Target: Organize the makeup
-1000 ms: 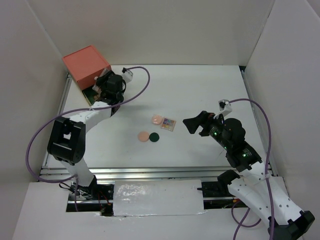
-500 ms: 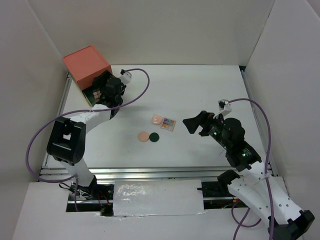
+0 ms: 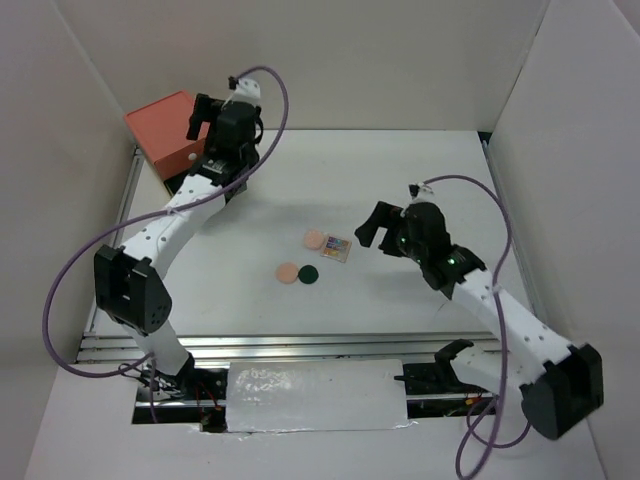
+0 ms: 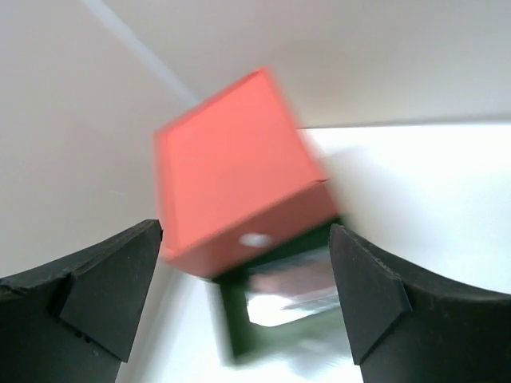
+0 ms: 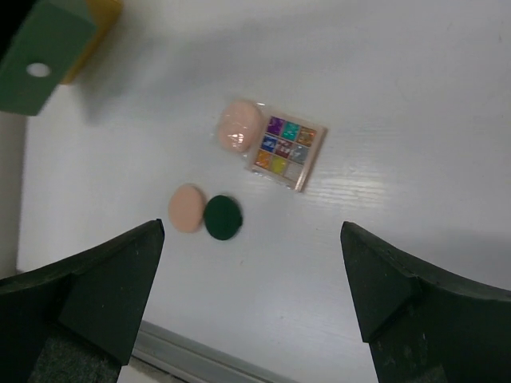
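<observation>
Nearest to the arms' bases, a little below the middle of the top view, the peach disc (image 3: 288,272) and the dark-green disc (image 3: 309,272) are lying side by side on the white bench (image 3: 400,170). The peach one is on the left, and their edges are touching or close to it. Just above them in that view, the pink disc (image 3: 315,239) is sitting against the left edge of the square multicolour palette (image 3: 338,246), which is lying flat and slightly turned with its coloured pans facing up.

To the right of the palette, the right claw (image 5: 251,231) is hanging over the bench with its fingers spread wide and nothing between them. Its wrist camera is looking down on all four pieces.

Farther back, in the upper left of the top view, the red-topped drawer chest (image 3: 165,125) is standing in the corner of the bench. The left claw (image 4: 246,239) is pointing at it, spread open and empty. In the left wrist view a green drawer (image 4: 239,319) is sticking out below the red one, holding something shiny that is too blurred to make out.
</observation>
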Controlling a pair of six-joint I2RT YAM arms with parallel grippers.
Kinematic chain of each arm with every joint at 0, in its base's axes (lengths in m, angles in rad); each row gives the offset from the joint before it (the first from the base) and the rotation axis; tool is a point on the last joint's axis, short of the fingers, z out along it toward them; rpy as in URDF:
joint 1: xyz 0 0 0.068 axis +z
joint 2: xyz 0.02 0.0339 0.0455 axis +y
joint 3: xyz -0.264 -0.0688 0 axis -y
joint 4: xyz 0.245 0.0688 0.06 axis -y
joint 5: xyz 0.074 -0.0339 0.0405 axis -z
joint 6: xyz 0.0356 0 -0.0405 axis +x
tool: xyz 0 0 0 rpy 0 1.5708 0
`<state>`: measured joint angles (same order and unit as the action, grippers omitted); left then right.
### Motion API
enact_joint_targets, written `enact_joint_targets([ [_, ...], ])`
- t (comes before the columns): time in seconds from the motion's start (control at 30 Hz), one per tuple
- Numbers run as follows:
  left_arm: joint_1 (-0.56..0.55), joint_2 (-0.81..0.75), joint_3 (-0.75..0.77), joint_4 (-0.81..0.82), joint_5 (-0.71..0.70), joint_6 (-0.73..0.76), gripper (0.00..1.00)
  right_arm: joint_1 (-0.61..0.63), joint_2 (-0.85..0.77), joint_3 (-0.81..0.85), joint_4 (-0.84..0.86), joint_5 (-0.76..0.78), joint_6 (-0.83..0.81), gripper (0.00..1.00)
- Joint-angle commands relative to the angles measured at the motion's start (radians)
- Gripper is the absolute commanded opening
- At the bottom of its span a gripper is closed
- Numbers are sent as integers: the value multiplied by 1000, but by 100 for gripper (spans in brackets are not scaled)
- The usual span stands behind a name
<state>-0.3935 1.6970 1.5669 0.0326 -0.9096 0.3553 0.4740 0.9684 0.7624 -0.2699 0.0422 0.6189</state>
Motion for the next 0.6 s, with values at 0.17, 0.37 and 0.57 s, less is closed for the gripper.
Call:
enact_joint_targets([
  [0.17,-45,-269,-86,-594,242,-1030,99,115,550,333,-190,293,149,100],
  [0.37,-103,-519,-399,-605,376,-1196,99,161,880,550,-261,364,225,100],
  [0.57,-117,-752,-562,-640,379,-1167,100,179,1043,684,-319,372,229,100],
])
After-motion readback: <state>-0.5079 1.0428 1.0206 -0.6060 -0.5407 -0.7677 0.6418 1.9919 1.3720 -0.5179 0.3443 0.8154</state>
